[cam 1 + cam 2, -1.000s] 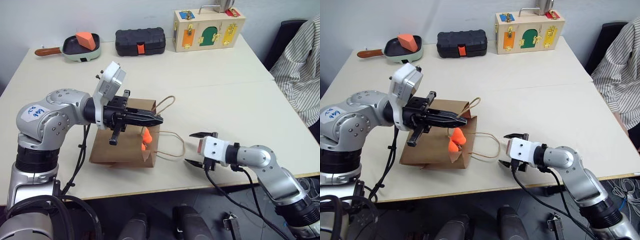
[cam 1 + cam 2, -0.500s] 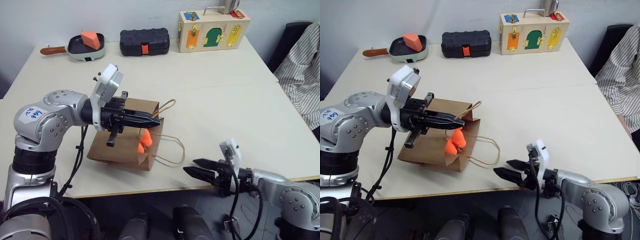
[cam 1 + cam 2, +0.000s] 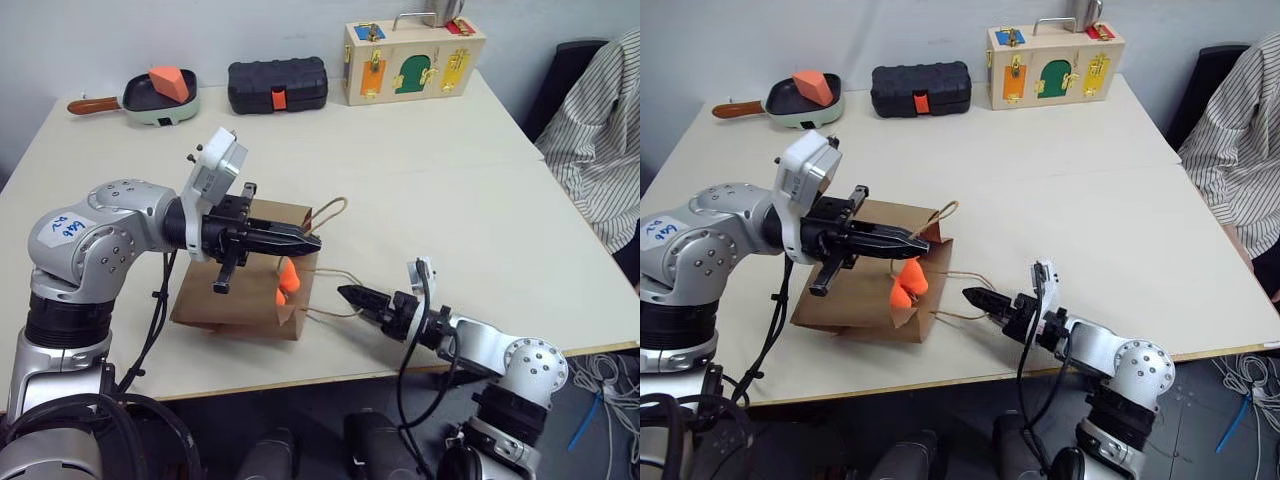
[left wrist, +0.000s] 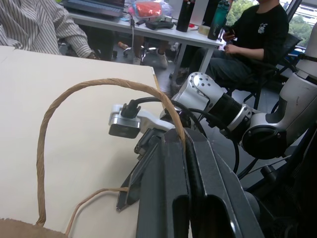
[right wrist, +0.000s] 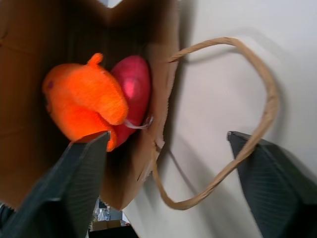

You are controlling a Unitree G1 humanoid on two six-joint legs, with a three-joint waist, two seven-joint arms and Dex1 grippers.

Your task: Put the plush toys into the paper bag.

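Now both plush toys sit at the mouth of the paper bag (image 3: 235,290).

My left gripper (image 3: 312,241) is clamped on the bag's upper cord handle (image 4: 99,87), lifting it. My right gripper (image 5: 168,198), fingers spread apart, faces the opening, where the orange toy (image 5: 84,101) rests against the pink toy (image 5: 132,91) inside.

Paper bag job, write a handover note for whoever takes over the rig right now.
Left gripper: shut on the bag's upper handle, holding the mouth up.
Right gripper: open, empty, pointing at the mouth; the lower handle lies by its fingertips.
Bag: on its side on the table.
Orange toy: just inside the mouth. Pink toy: behind it, deeper in.
Done: both toys in the bag.
Left: probably close the right gripper on the lower handle and stand the bag upright, then release the handles.
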